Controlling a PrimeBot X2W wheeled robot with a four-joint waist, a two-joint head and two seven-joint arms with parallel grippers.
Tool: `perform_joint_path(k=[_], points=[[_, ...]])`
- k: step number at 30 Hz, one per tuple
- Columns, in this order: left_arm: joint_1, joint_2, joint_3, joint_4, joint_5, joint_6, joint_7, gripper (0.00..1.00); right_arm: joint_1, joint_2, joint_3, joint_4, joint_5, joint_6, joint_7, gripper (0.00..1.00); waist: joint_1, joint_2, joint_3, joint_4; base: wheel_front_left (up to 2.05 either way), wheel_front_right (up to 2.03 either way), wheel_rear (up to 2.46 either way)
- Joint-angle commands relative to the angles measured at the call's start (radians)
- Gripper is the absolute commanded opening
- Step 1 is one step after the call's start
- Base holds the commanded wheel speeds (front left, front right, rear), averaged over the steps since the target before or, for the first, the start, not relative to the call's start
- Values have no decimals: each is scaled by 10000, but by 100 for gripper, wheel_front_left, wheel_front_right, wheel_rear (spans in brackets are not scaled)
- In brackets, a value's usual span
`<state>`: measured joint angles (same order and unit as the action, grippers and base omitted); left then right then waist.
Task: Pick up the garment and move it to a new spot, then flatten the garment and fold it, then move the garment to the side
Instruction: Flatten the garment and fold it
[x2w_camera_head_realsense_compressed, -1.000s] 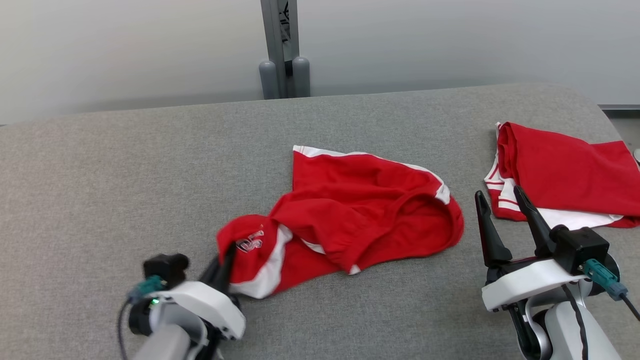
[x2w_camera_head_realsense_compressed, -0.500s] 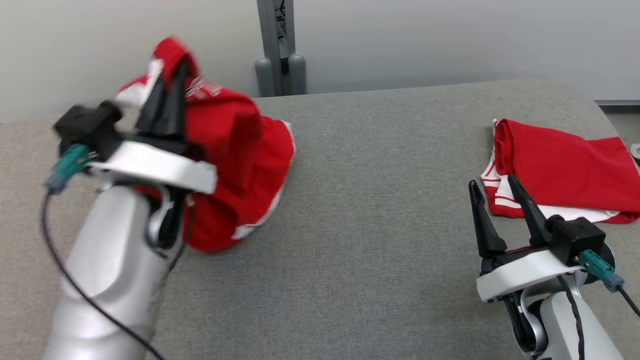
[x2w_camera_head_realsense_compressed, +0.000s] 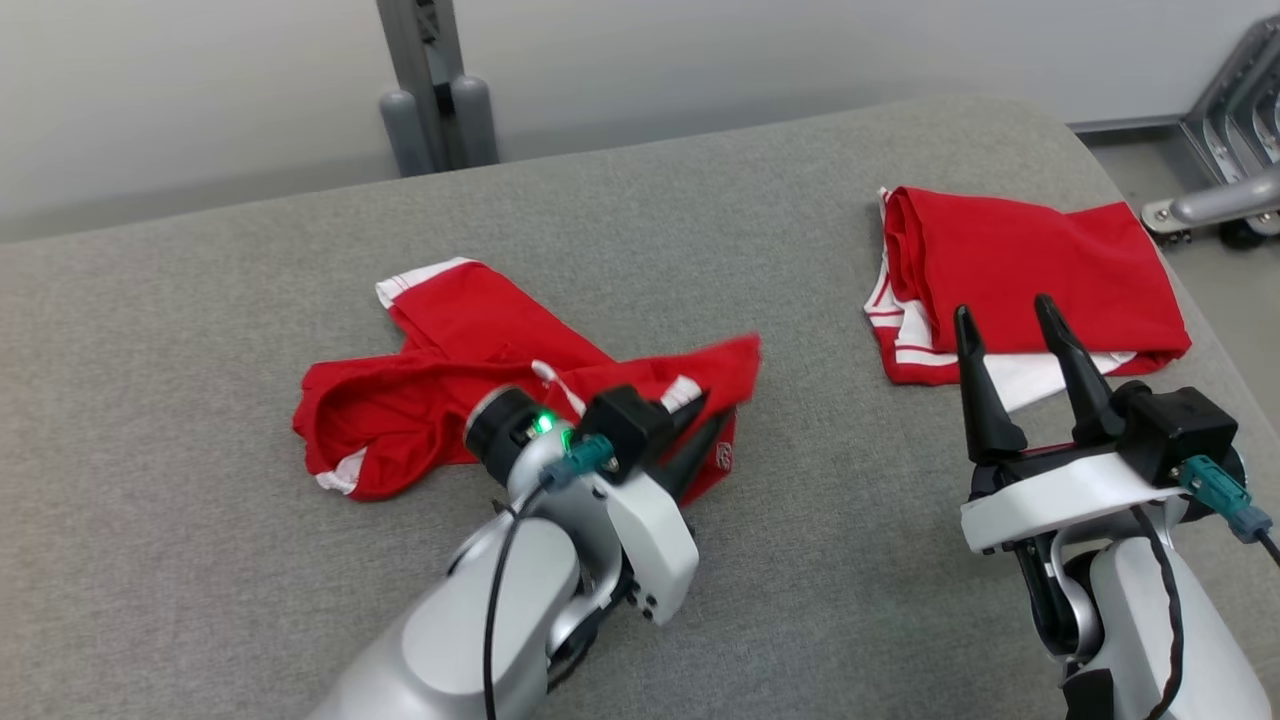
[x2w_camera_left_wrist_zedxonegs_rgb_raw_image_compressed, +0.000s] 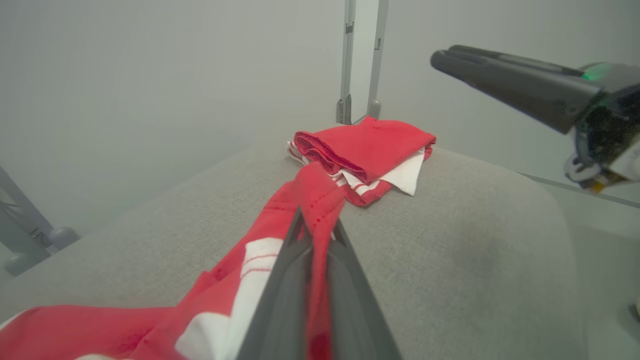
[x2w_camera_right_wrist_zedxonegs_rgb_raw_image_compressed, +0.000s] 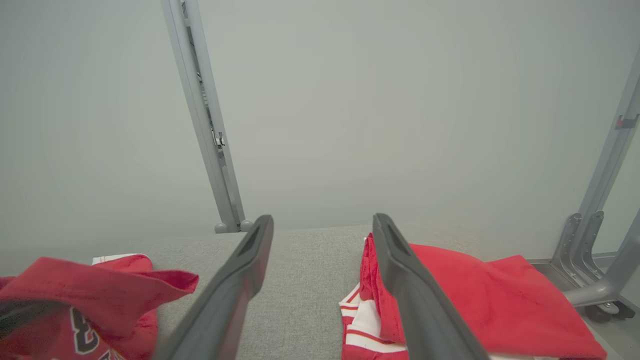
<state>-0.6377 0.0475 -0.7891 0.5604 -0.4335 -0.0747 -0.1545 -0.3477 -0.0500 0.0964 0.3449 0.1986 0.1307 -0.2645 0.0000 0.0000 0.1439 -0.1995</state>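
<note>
Jaws of the left gripper (x2w_camera_head_realsense_compressed: 712, 425) pinch a red edge of the garment (x2w_camera_head_realsense_compressed: 430, 400), crumpled mid-counter (x2w_camera_head_realsense_compressed: 200, 550) in the head view; the right gripper (x2w_camera_head_realsense_compressed: 1005, 312) gapes wide, empty. Two red pieces in all: a folded garment (x2w_camera_head_realsense_compressed: 1020, 260) lies right. Left wrist view: jaws closed on the hem. Right wrist view: jaws spread, touching nothing.

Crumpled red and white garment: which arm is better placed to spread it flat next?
Probably left: the left claw is shut on an edge of the crumpled red and white garment; the open right claw hangs apart from it, near the folded red garment.
</note>
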Motion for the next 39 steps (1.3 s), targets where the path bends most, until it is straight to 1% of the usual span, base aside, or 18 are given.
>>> perform_joint_path(k=[1, 3, 4, 7, 8, 11, 14, 16, 19, 21, 23, 26, 29, 32, 36, 39], points=[[101, 71, -567, 192, -301, 173, 20, 99, -150, -31, -100, 23, -16, 1, -14, 100, 0, 0, 286, -267, 0, 0, 0], [167, 54, -1244, 331, -619, 191, 39, 100, -175, -29, -156, 29, 30, 1, -14, 100, 0, 0, 352, -283, 0, 0, 0], [176, 56, -1718, 428, -987, 234, -31, 100, -144, -29, -204, 46, 43, 1, -14, 100, 0, 0, 376, -260, 0, 0, 0], [31, 63, -2297, 561, -1354, 350, -207, 100, -111, -25, -245, 97, 34, 1, -14, 100, 0, 0, 342, -119, 0, 0, 0], [31, 63, -2297, 561, -1354, 350, -207, 100, -111, -25, -245, 97, 34, 1, -14, 100, 0, 0, 342, -119, 0, 0, 0], [-152, 50, -2747, 641, -1698, 356, -341, 100, -67, -36, -209, 141, -22, 1, -14, 100, 0, 0, 190, 90, 0, 0, 0], [-378, 59, -2917, 795, -1803, 648, -613, 100, -15, -37, -201, 187, -71, 1, -14, 100, 0, 0, -20, 343, 0, 0, 0], [-496, 58, -2724, 871, -1988, 920, -808, 100, 55, -35, -229, 213, -100, 1, -14, 100, 0, 0, -177, 537, 0, 0, 0], [-660, 58, -2103, 1011, -2181, 1397, -1028, 100, 118, -35, -218, 216, -132, 1, -14, 100, 0, 0, -377, 801, 0, 0, 0], [-642, 134, -1550, 1006, -2211, 1619, -1088, 100, 192, -35, -167, 159, -124, 1, -14, 100, 0, 0, -489, 970, 0, 0, 0], [-489, 367, -759, 529, -1998, 1840, -1095, 100, 365, -36, -141, 104, -145, 1, -14, 100, 0, 0, -574, 1145, 0, 0, 0], [228, 747, 429, -271, -1660, 2077, -1095, 100, 547, -97, -132, 67, -171, 1, -14, 100, 0, 0, -696, 1392, 0, 0, 0], [1055, 970, 1770, -1137, -1399, 2087, -1099, 100, 827, -143, 1, 39, -40, 1, -13, 100, 0, 0, -779, 1576, 0, 0, 0], [2035, 1210, 2876, -1767, -954, 1946, -1099, 100, 1060, -321, 283, -13, 257, -1, -13, 100, 0, 0, -827, 1671, 0, 0, 0], [3188, 1151, 4028, -2184, -334, 1738, -1100, 100, 1349, -386, 294, 76, 393, 1, -13, 100, 0, 0, -927, 1765, 0, 0, 0], [3832, 1003, 4616, -2207, 60, 1528, -1101, 100, 1492, -334, 267, 59, 445, 1, -13, 100, 0, 0, -970, 1797, 0, 0, 0]])
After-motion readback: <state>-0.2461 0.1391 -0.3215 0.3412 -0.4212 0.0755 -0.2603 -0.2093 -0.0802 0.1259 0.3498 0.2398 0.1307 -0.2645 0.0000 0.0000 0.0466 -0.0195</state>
